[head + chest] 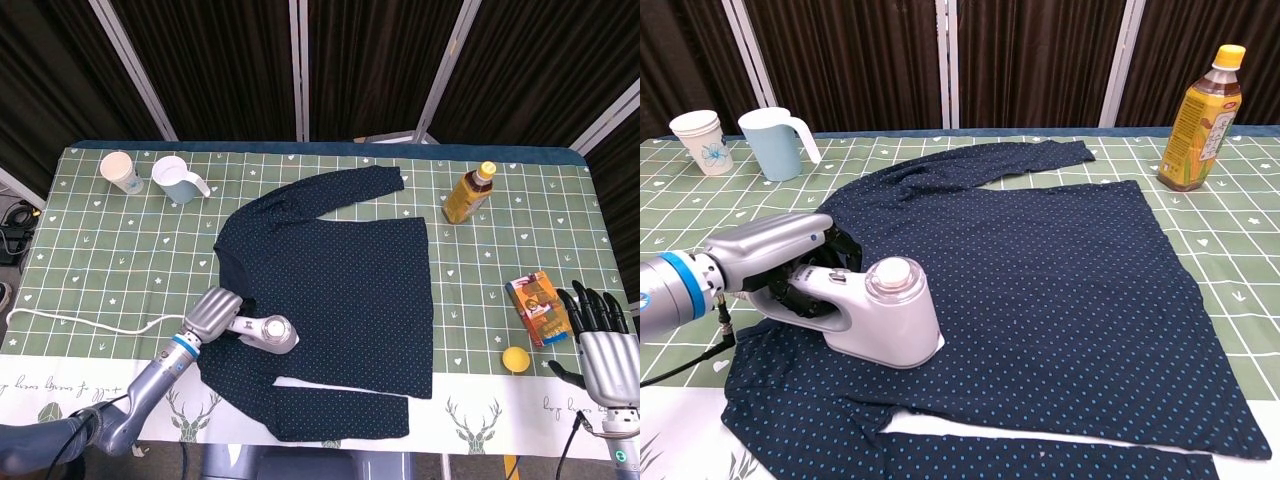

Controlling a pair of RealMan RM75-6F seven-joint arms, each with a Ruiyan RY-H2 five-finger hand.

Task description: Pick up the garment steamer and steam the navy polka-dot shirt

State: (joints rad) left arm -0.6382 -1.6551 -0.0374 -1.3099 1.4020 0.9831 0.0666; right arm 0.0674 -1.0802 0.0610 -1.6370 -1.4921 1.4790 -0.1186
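L hand [775, 260] grips steamer [885, 315], apparently flat on shirt [1040, 270].

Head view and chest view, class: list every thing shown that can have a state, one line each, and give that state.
Left hand: grips the steamer's handle.
Garment steamer: soleplate down on the shirt.
Navy polka-dot shirt: spread flat on the table.
Right hand: holds nothing, fingers apart.
Tea bottle: upright, capped.
Blue jug: upright.
Paper cup: upright.
Snack box: lying flat.
Yellow ball: resting on the table.
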